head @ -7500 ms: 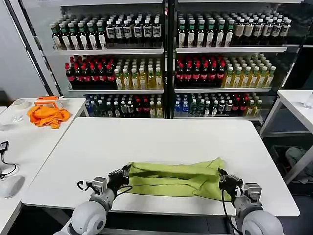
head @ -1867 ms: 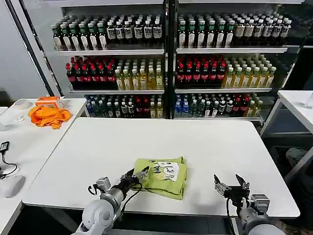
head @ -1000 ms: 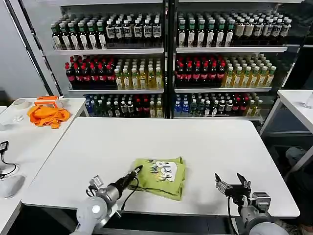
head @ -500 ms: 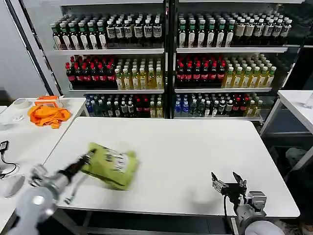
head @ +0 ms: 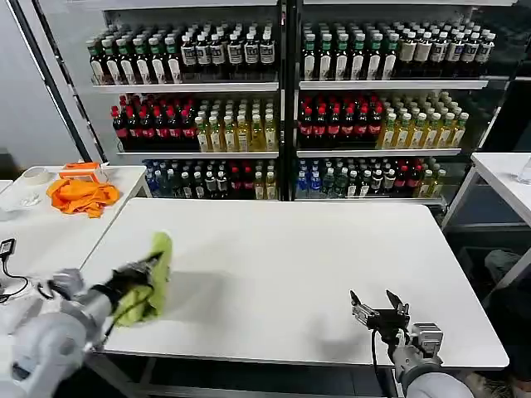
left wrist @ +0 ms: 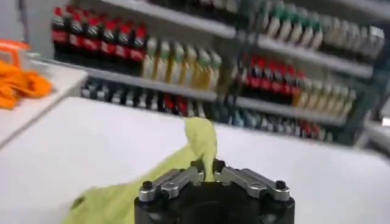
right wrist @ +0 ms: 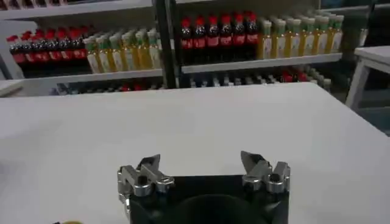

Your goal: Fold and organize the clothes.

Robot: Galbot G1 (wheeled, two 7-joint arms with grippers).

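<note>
The lime T-shirt [head: 151, 278] hangs folded in a bunch at the left edge of the white table [head: 282, 257], lifted off the surface. My left gripper [head: 145, 269] is shut on the fabric. In the left wrist view the lime T-shirt [left wrist: 198, 143] rises from between the closed jaws of the left gripper [left wrist: 208, 170] and trails down to one side. My right gripper [head: 373, 305] stands open near the table's front right edge, with nothing between its fingers; the right wrist view shows the right gripper [right wrist: 201, 165] spread wide above bare tabletop.
An orange cloth [head: 80, 196] lies on the side table [head: 41, 232] to the left, beside a roll of tape. Shelves of bottles [head: 282, 108] stand behind the table. Another white table [head: 506, 178] is at the far right.
The shirt went from a long strip to a folded square near the front edge; my left gripper took hold of it and carried it left to the table's left edge. The right gripper stayed open.
</note>
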